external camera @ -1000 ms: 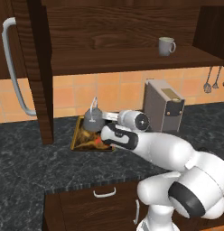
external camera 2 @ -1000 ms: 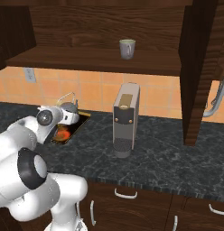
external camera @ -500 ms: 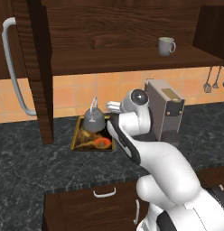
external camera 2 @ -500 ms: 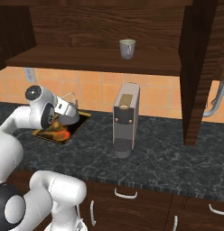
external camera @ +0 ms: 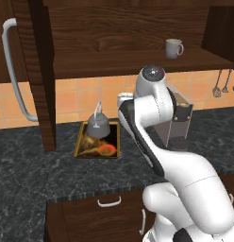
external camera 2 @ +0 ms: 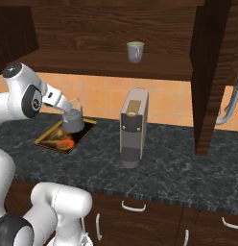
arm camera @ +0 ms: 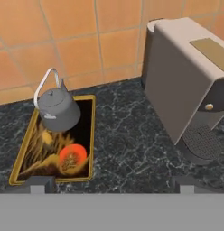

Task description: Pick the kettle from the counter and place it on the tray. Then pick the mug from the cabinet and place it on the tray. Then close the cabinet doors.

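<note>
My hand (arm camera: 109,182) hangs spread wide and empty above the desk (arm camera: 127,140), its two dark fingertips (arm camera: 39,182) just rising at the bottom of the hand view, well apart from each other. Nearest below me lies the tray (arm camera: 92,135), and the kettle (arm camera: 56,108) already sits on its far end, upright, wire handle arched above the lid. So the first part looks done, and I judge the step in hand is going for the mug (external camera: 173,48).

Beside the tray, on the desk, stands the grey coffee machine (arm camera: 186,85); it sits between me and the spot beneath the mug, so I should rise well clear of its top before swinging across. Further and higher, the mug rests upright on the cabinet (external camera: 123,33) shelf, handle to one side. I would come in level under the cabinet's top, keep the fingers wide until they straddle the body, avoid the handle side, and close gently. The cabinet doors (external camera 2: 212,72) stand open, so I must not clip their edges.
</note>
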You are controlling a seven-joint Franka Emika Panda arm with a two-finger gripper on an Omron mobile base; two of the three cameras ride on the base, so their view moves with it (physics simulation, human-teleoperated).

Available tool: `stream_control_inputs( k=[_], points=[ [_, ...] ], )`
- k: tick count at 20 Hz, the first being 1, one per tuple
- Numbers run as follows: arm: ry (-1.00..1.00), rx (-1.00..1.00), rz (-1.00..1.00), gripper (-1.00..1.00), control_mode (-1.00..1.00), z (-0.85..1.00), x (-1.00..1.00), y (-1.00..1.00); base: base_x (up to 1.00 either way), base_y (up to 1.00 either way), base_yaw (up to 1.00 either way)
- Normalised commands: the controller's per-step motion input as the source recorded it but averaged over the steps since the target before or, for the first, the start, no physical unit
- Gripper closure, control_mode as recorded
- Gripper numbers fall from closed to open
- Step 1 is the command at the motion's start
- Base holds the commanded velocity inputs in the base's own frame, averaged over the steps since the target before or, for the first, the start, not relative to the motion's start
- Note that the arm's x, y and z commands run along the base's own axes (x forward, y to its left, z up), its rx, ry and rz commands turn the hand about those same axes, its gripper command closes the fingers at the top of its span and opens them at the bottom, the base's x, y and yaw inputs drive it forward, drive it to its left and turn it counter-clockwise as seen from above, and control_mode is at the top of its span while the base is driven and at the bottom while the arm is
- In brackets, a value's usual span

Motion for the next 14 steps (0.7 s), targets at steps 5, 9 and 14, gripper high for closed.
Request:
stream_control_inputs(
  k=[5, 9, 14],
  points=[
    [-0.13, 0.0, 0.09, -1.0, -1.0, 0.38, -0.55, -0.59, 0.0, 0.0, 0.0],
    [-0.14, 0.01, 0.17, -1.0, -1.0, 0.45, -0.41, -0.73, 0.0, 0.0, 0.0],
    [0.0, 0.0, 0.01, -1.0, -1.0, 0.48, -0.15, -0.62, 0.0, 0.0, 0.0]
  ],
)
